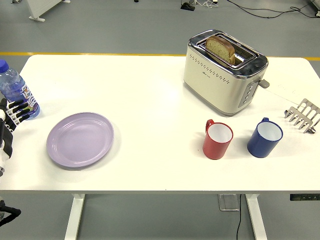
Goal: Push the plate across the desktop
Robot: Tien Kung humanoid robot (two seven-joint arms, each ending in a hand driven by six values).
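Near the front-left of the white tabletop (pixel 160 170) lies an empty lilac plate (pixel 80 139), untouched, so pushing seems not yet begun. The left hand (pixel 9 125) waits at the left edge, fingers loosely open, apart from the plate. Bare surface stretches rightward to a red mug (pixel 218 140) and blue mug (pixel 265 138). Farther back stand a water bottle (pixel 15 90) and toaster (pixel 225 71).

Left hand (pixel 10 117) at desk's left edge: black segmented fingers w/ white bands at the joints, white casing on the palm side, black arm part showing below near bottom-left corner.
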